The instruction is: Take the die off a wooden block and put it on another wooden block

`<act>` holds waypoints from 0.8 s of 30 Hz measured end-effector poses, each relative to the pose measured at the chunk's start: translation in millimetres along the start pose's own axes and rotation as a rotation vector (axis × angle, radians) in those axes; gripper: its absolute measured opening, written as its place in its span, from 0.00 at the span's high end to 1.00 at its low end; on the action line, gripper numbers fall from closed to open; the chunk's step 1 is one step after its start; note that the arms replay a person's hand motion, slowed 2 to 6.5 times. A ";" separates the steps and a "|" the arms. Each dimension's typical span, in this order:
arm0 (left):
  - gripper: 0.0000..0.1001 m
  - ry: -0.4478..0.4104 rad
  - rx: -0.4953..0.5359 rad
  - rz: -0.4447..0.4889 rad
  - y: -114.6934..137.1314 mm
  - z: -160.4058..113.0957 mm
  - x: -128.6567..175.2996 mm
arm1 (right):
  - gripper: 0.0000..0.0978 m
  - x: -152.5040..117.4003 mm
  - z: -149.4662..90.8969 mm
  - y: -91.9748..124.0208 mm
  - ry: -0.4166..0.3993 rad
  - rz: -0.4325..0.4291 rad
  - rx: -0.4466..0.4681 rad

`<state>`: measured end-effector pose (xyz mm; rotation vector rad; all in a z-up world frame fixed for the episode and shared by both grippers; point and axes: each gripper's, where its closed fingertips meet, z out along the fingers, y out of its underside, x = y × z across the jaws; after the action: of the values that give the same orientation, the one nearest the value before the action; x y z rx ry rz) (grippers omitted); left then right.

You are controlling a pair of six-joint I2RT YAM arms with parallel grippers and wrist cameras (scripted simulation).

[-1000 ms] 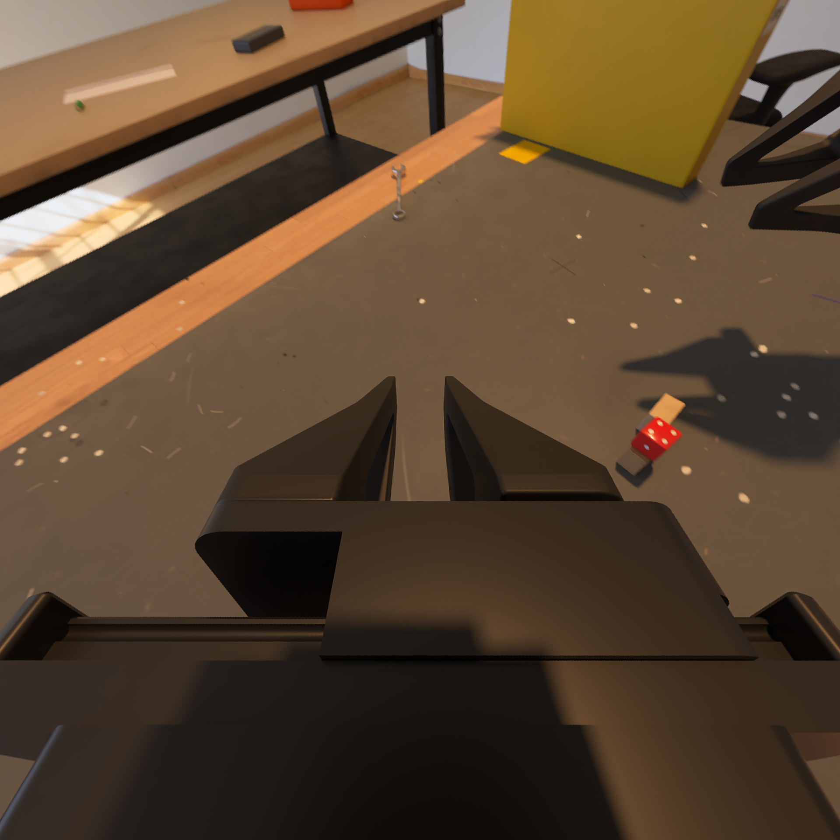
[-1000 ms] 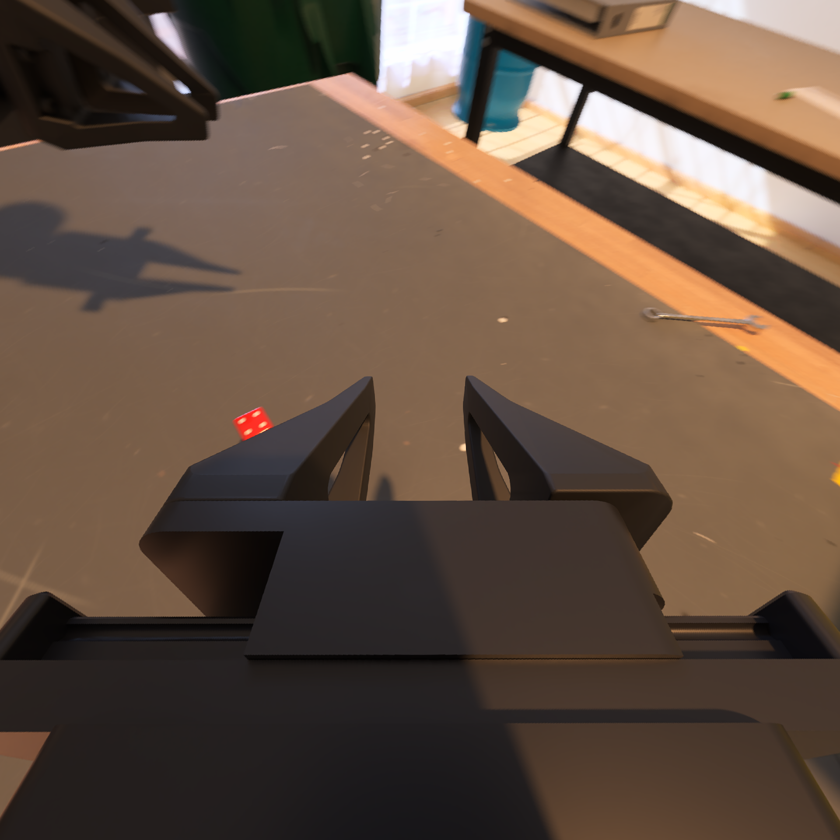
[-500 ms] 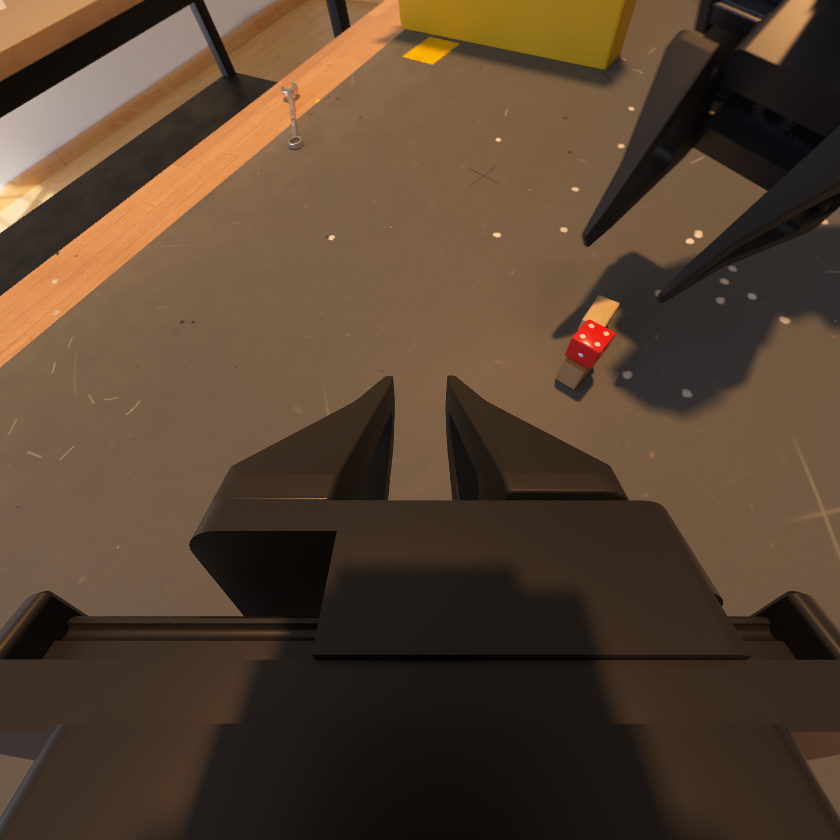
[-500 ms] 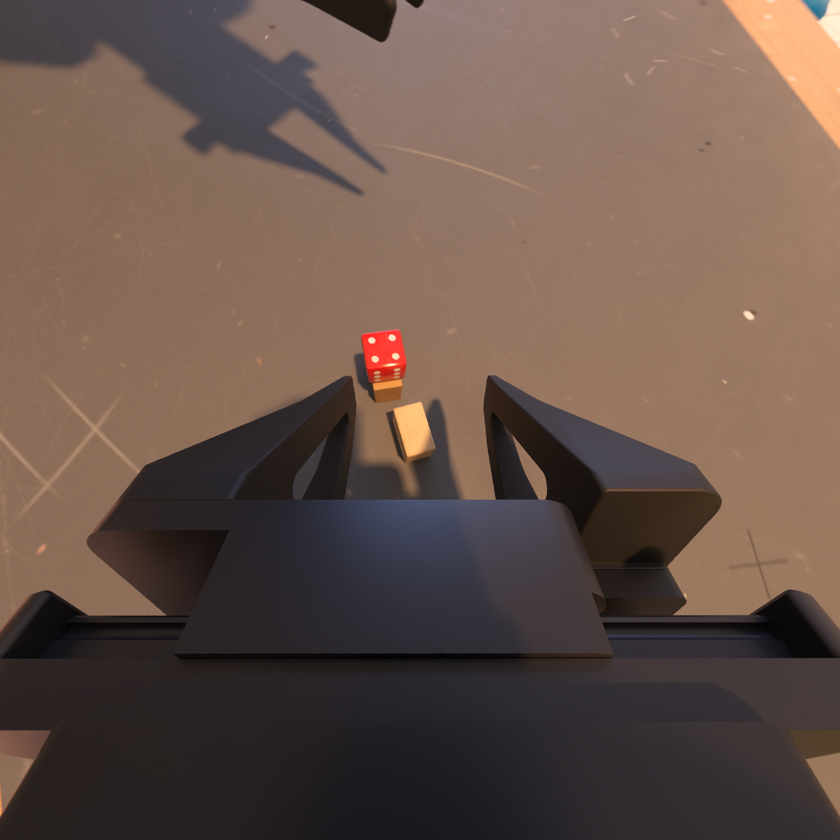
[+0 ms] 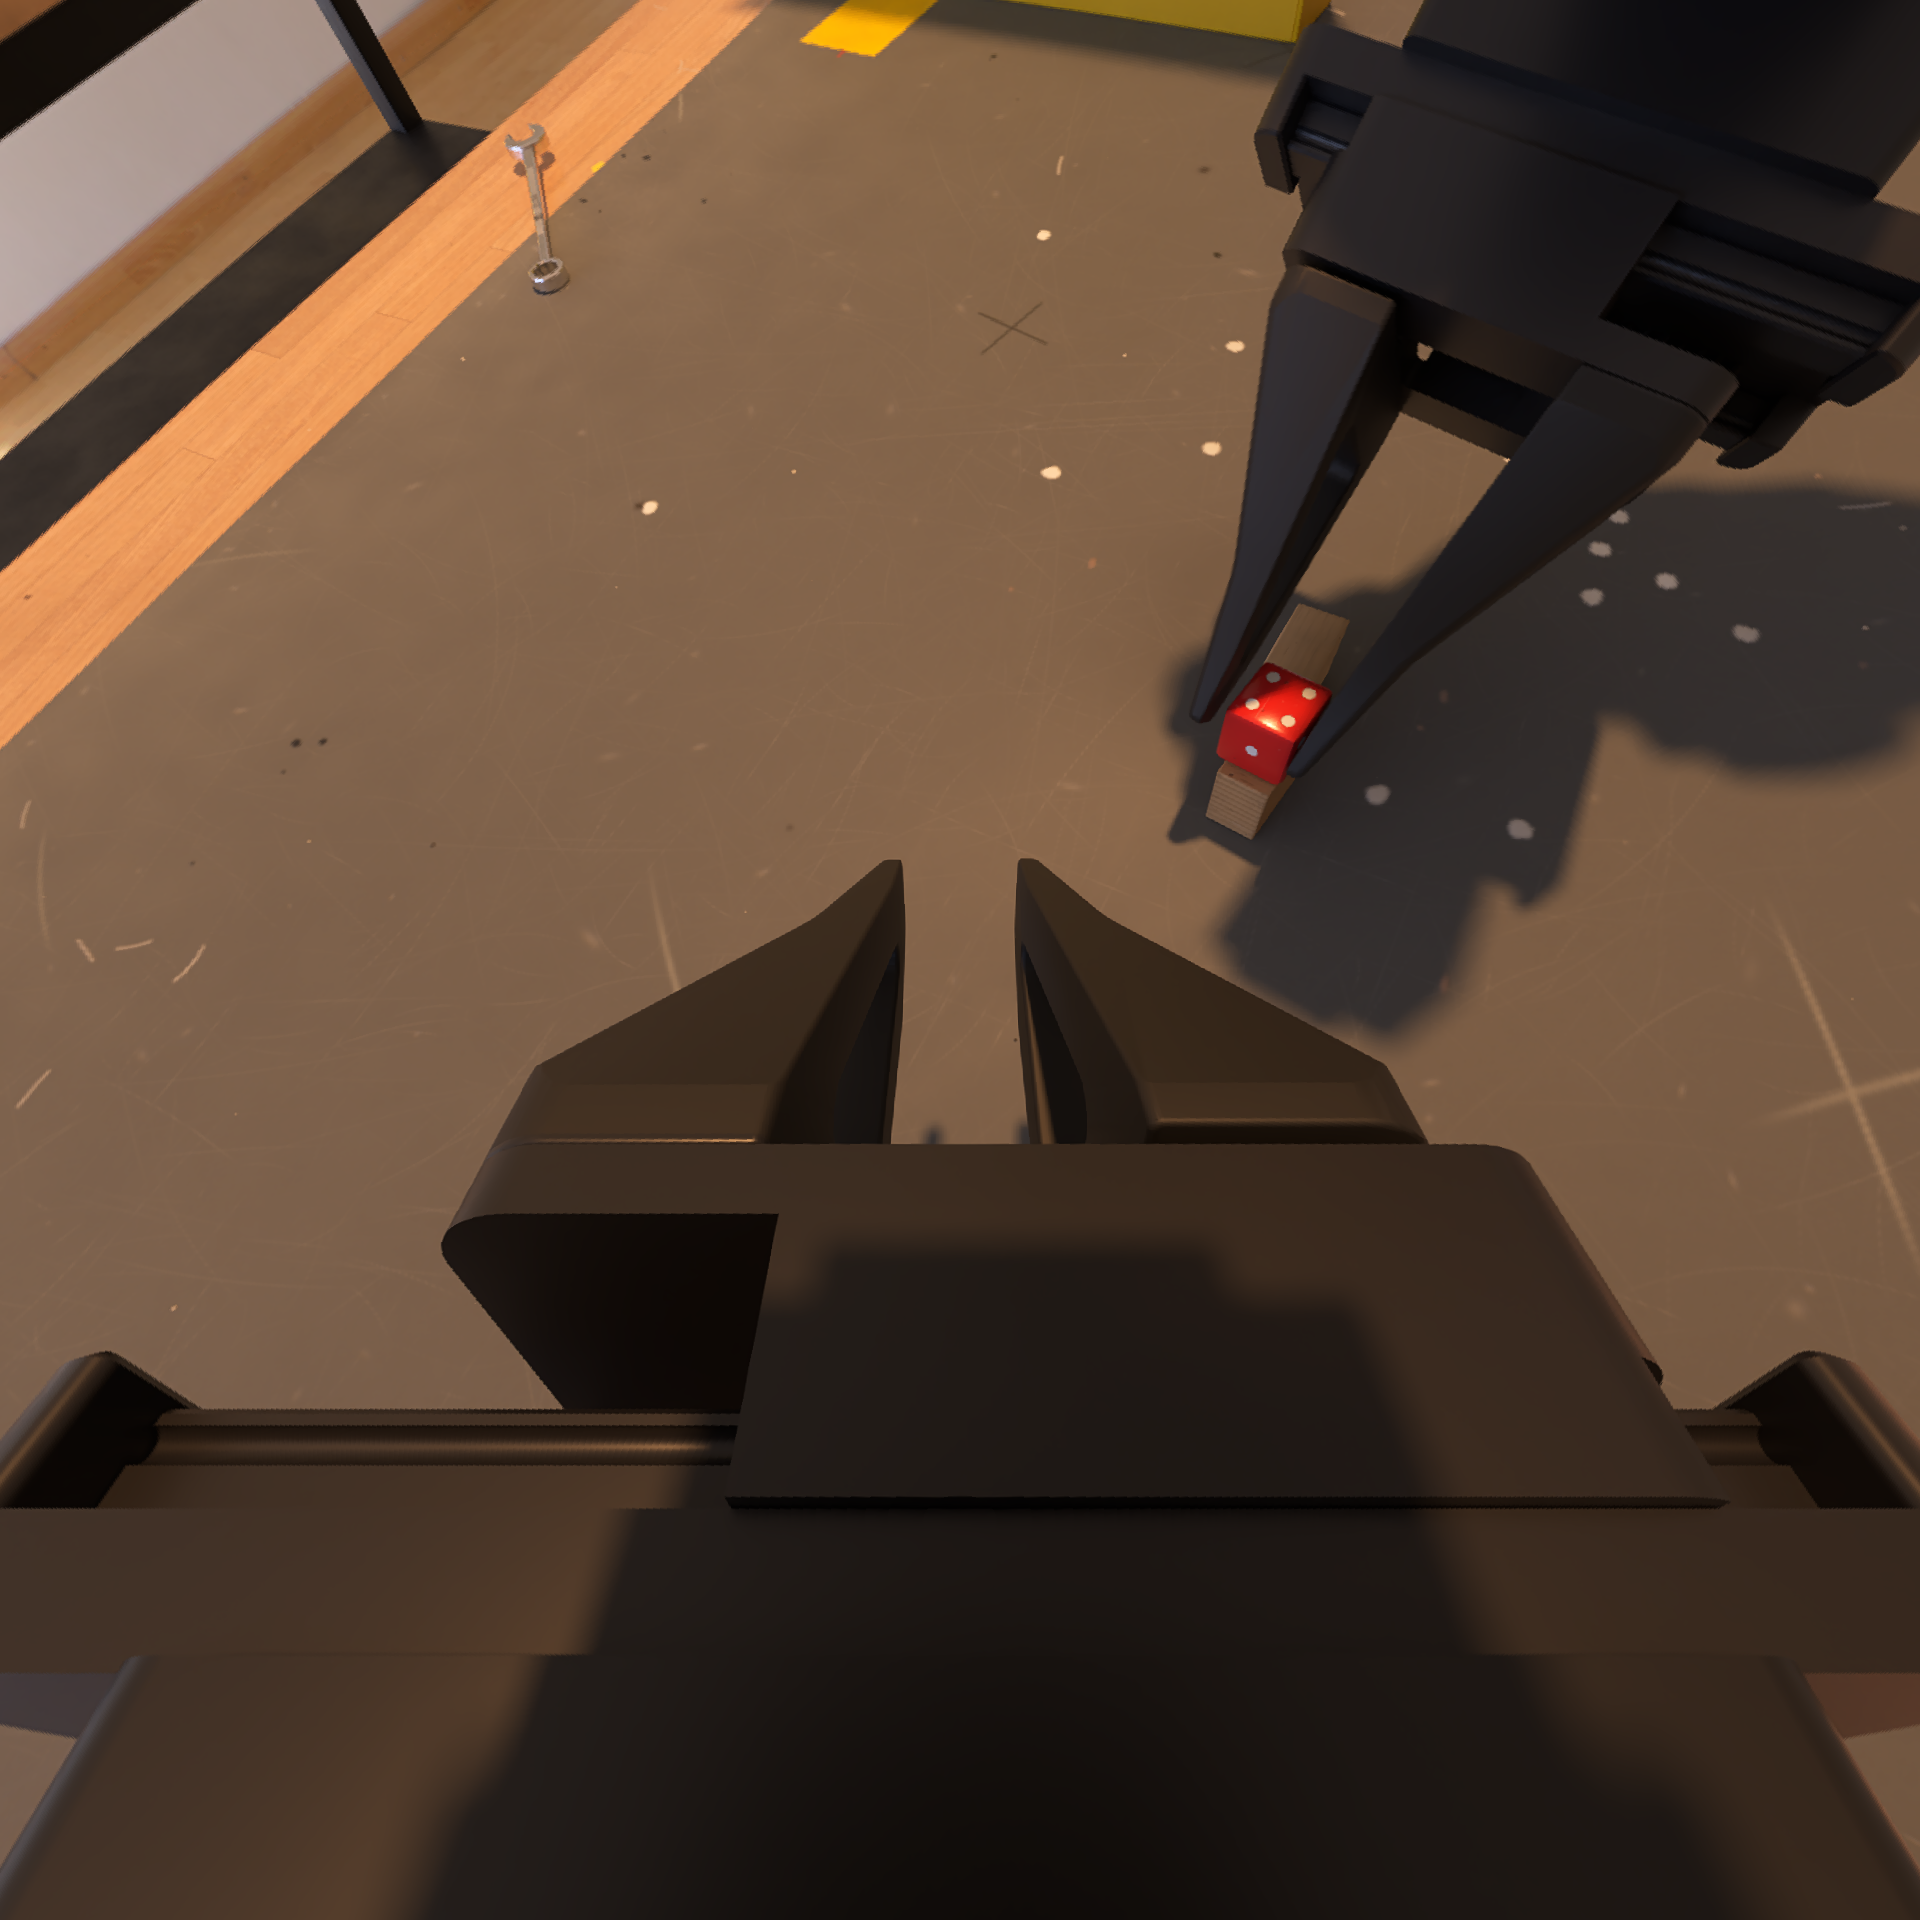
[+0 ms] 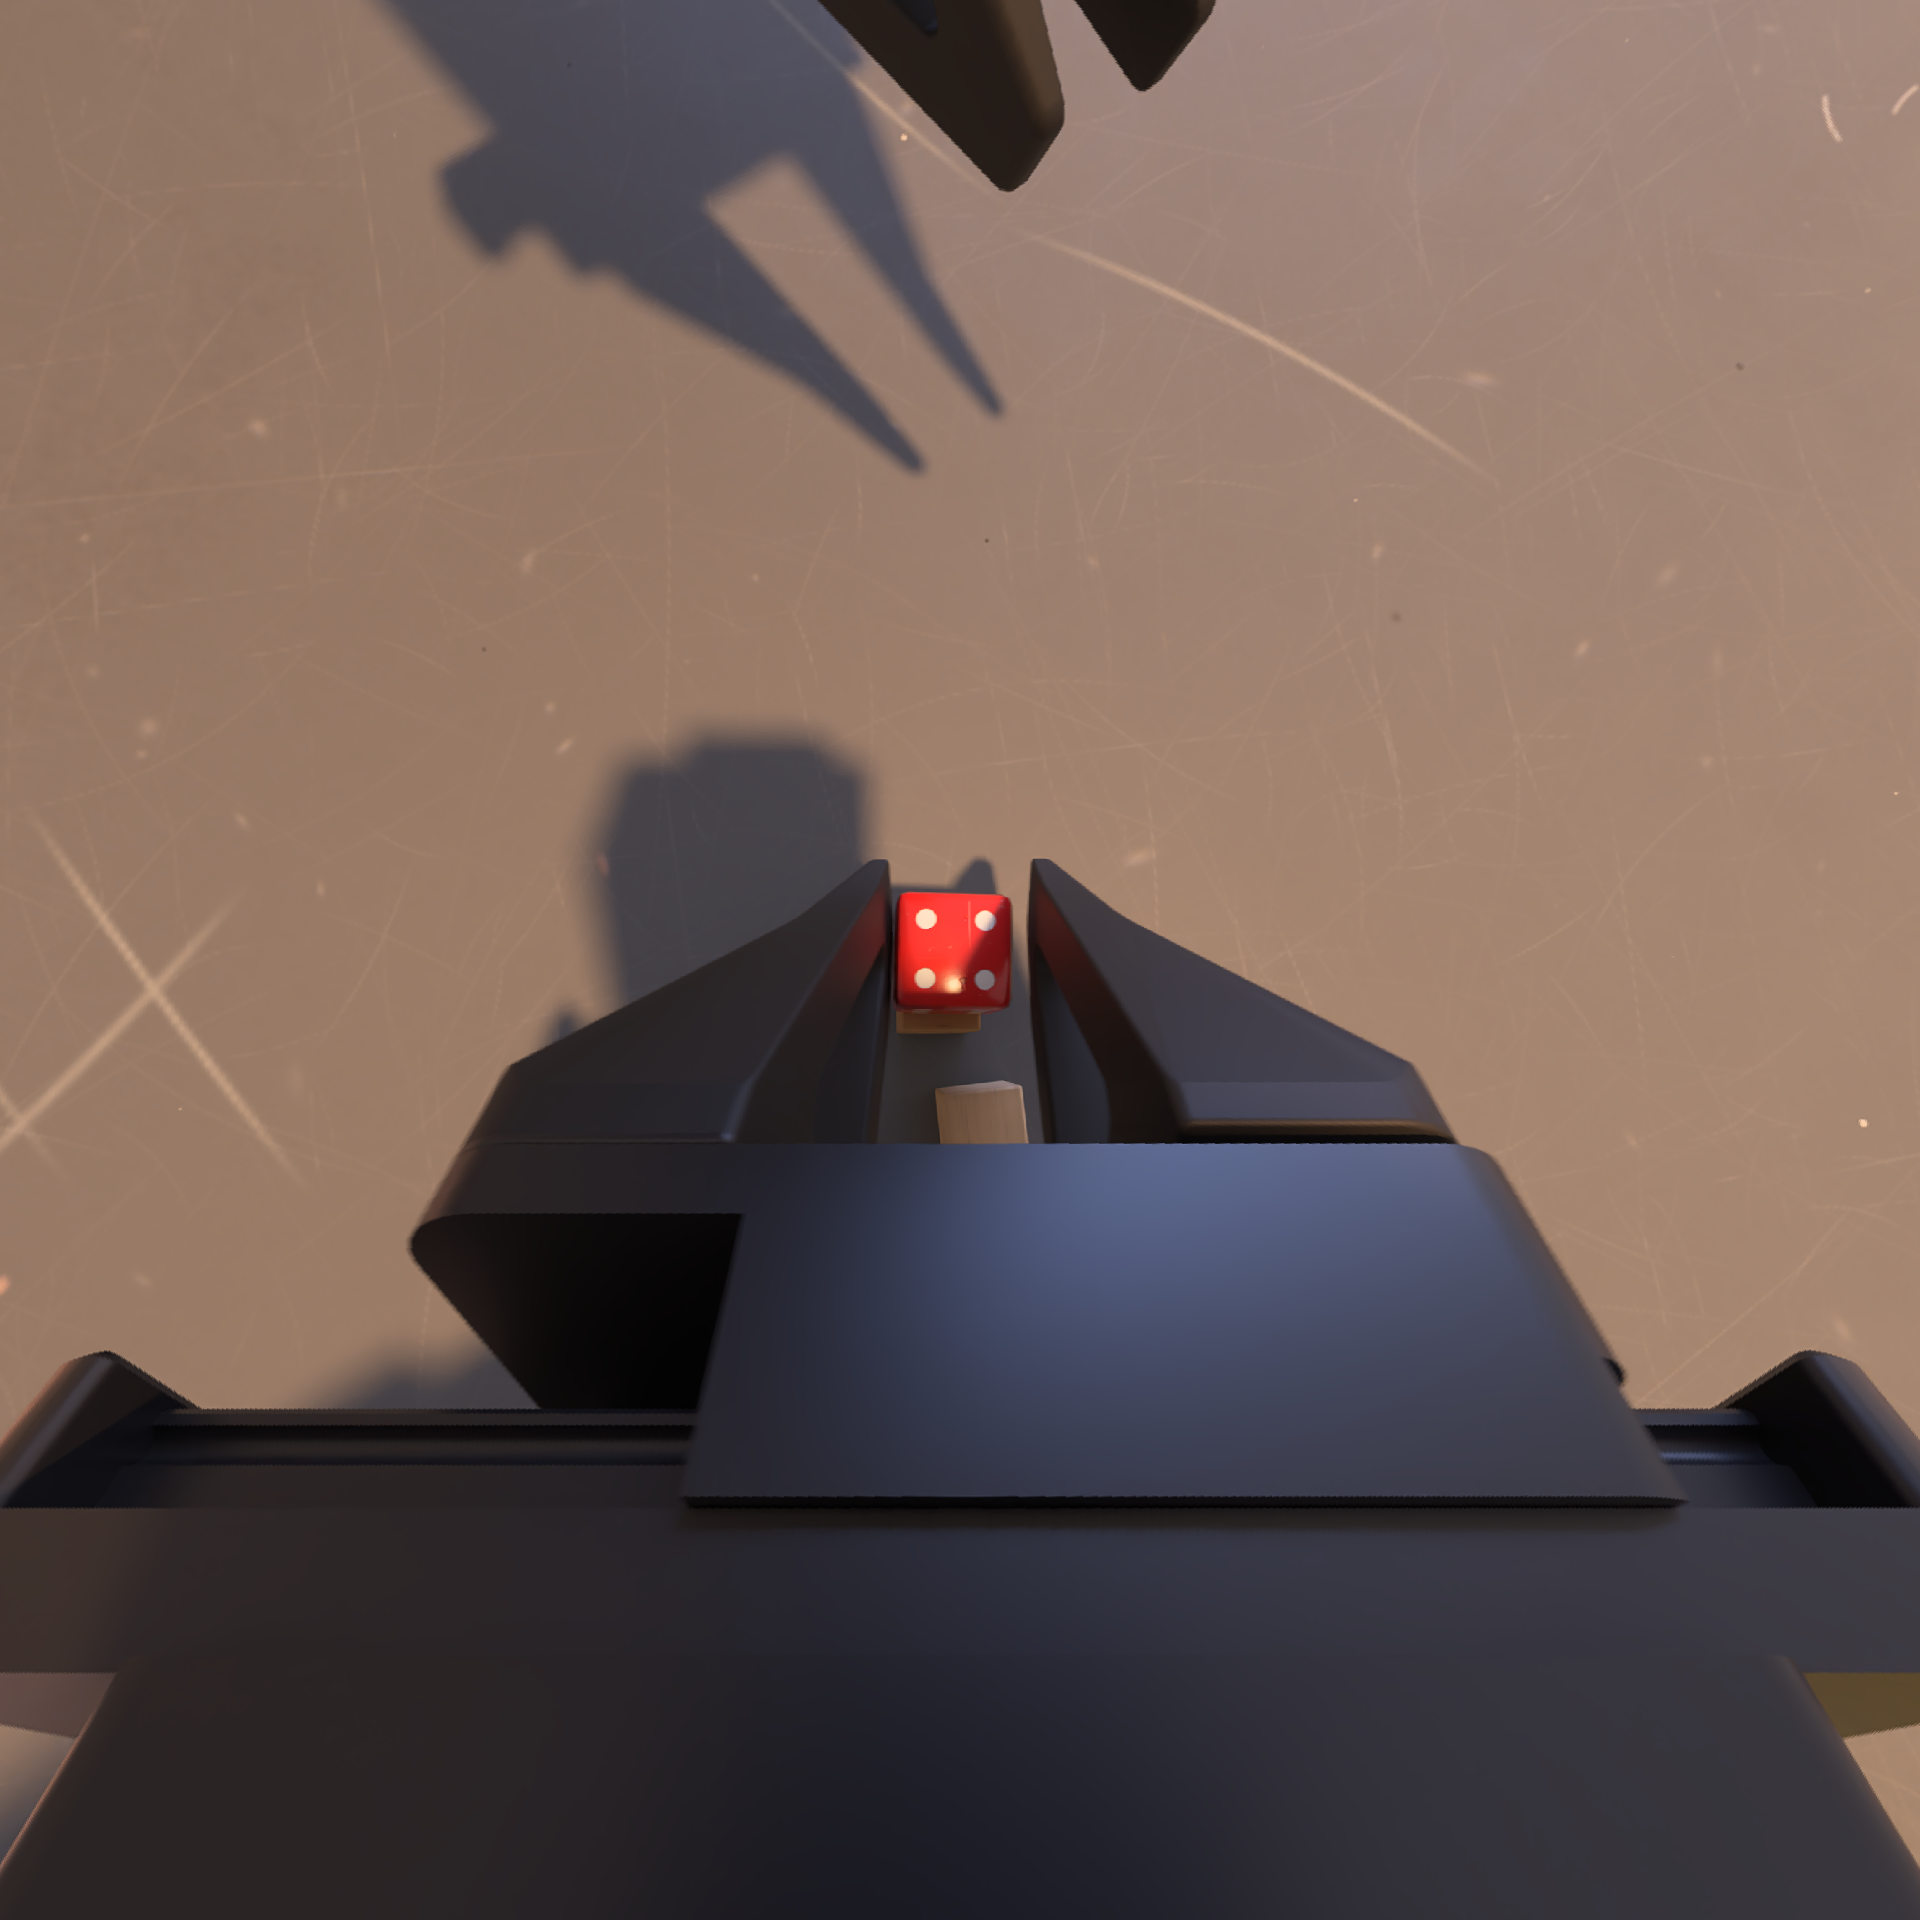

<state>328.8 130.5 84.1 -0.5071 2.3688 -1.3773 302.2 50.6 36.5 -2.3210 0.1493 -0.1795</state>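
A red die [image 5: 1270, 722] sits on a small wooden block [image 5: 1242, 805] on the dark table. A second wooden block [image 5: 1314, 639] lies flat just behind it. My right gripper [image 5: 1250, 745] points straight down over the die, one finger on each side. In the right wrist view the die [image 6: 953, 951] fills the gap of the right gripper [image 6: 961, 873], with the block under it [image 6: 937, 1023] and the second block [image 6: 977, 1114] nearer the palm. My left gripper [image 5: 961, 883] hovers to the left of the die with its jaws nearly together and nothing between them.
A silver wrench [image 5: 540, 208] lies by the wooden edge strip [image 5: 208, 436] at the table's left. A yellow box [image 5: 1143, 8] and a yellow patch [image 5: 862, 26] are at the far end. The left gripper's fingers [image 6: 997, 135] show at the top of the right wrist view.
My right gripper came down over the die and its jaws narrowed from wide open onto the die's sides. My left gripper moved closer to the die, its jaws unchanged.
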 end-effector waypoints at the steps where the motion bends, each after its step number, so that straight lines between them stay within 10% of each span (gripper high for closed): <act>1: 0.82 0.002 -0.002 -0.001 0.7 0.2 0.4 | 0.81 -0.8 0.2 0.6 -0.002 -0.003 -0.005; 24: 0.84 0.082 -0.016 0.003 -0.8 17.1 17.5 | 0.81 1.9 -25.0 23.6 0.005 -0.009 -0.005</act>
<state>321.7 109.0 74.7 -0.4598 2.4468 -1.4046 298.4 16.4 36.5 -2.3262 0.1419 -0.1898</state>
